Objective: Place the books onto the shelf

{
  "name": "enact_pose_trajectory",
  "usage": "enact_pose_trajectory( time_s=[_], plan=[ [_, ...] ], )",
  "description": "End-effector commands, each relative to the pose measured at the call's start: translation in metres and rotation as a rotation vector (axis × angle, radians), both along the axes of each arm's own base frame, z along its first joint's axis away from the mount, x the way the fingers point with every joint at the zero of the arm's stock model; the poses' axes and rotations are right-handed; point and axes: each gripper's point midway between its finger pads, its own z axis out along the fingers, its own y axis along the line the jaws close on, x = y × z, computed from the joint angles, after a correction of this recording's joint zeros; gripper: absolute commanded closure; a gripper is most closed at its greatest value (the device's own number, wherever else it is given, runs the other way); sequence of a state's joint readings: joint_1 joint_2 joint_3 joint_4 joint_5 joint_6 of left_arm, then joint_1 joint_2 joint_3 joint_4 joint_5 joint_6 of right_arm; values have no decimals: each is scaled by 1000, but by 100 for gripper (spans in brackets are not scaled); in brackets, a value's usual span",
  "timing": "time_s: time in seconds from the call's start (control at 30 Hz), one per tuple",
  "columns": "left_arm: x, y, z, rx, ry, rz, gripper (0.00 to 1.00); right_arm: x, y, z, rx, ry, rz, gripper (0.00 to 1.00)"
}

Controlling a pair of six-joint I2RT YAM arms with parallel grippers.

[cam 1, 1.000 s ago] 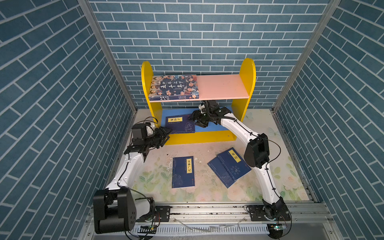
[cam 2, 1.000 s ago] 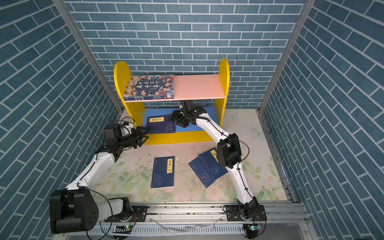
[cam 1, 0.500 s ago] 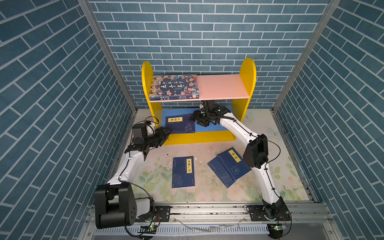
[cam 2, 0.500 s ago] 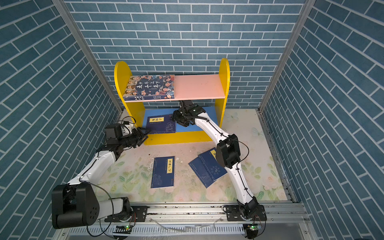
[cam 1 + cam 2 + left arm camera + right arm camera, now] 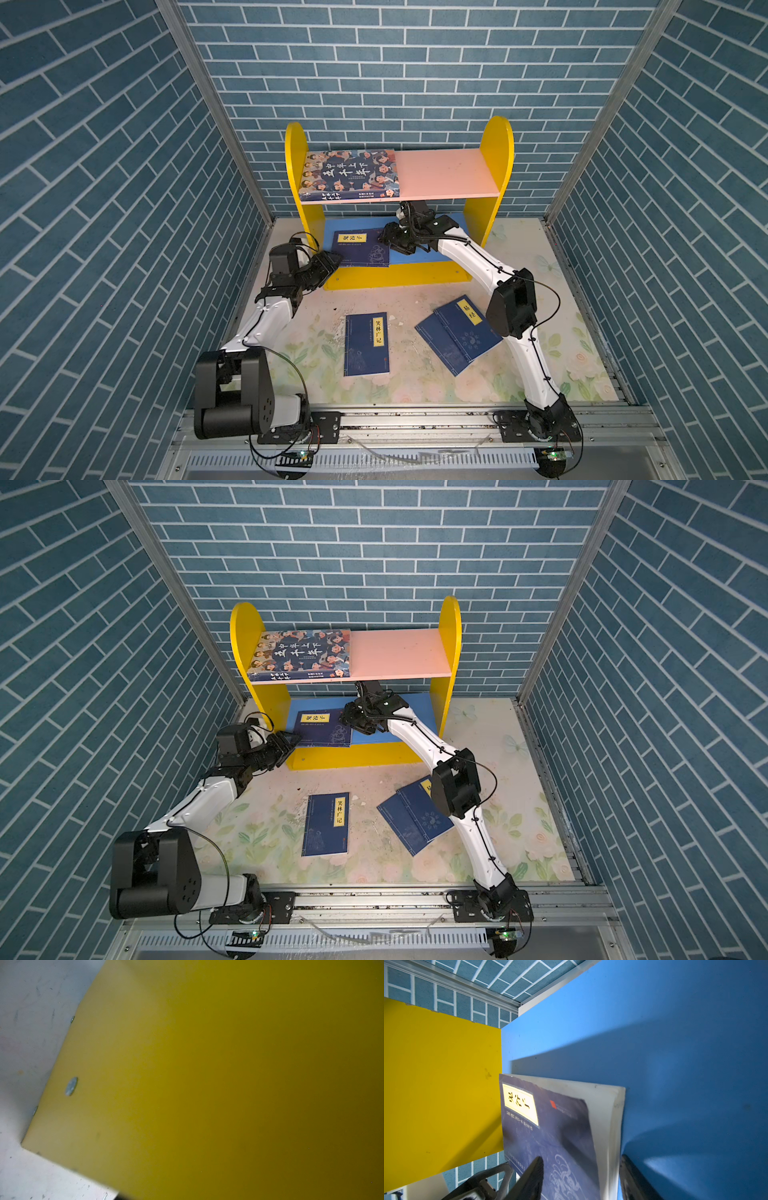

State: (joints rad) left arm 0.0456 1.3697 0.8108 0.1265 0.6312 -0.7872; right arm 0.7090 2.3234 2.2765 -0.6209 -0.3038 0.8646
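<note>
Moved since earlier: left gripper (image 5: 330, 262) has crept closer to the foot of the two-tier shelf with yellow round-topped side panels (image 5: 496, 166); right gripper (image 5: 388, 240) has stayed put at the lower tier, its jaws drawing in a little. The books look unshifted.
Front of mat: one thin navy paperback with a yellow title label (image 5: 366, 344) lies flat and alone on the floral table mat (image 5: 415, 390); near it, two more thin navy books (image 5: 457, 336) overlap beside the right arm's elbow.
Left pincer: its tips sit at the base of the shelf's left side panel. Its wrist view shows only yellow panel, so I cannot tell whether the part-open jaws are touching it.
Book in hand: a fourth thin navy book (image 5: 360, 249) rests on the blue lower board (image 5: 675, 1064), up against the left panel.
Right pincer: its jaws straddle that book's right edge, one finger (image 5: 533, 1176) over the cover, the other on the board side. That edge lies on the board. I cannot tell whether they pinch it.
Doing it well: probably leave that edge flat, keep the wrist low under the pink upper board (image 5: 444, 174), then let go and back straight out.
Far tier: thick book with cartoon faces and a white title on dark blue (image 5: 349, 174) lies flat at the pink board's left end.
</note>
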Motion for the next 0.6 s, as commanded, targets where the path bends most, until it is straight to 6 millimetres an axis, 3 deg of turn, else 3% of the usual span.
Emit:
enact_pose_trajectory(
  time_s=[0.0,0.33,0.57],
  plan=[
    [-9,-45,16,5,-97,-209,37,-9,4,7,11,6,5,41],
    [-40,-55,37,-61,-52,-282,37,-2,13,9,40,10,4,43],
    [-49,-58,45,-132,14,-272,37,4,16,15,71,1,-28,43]
  ],
)
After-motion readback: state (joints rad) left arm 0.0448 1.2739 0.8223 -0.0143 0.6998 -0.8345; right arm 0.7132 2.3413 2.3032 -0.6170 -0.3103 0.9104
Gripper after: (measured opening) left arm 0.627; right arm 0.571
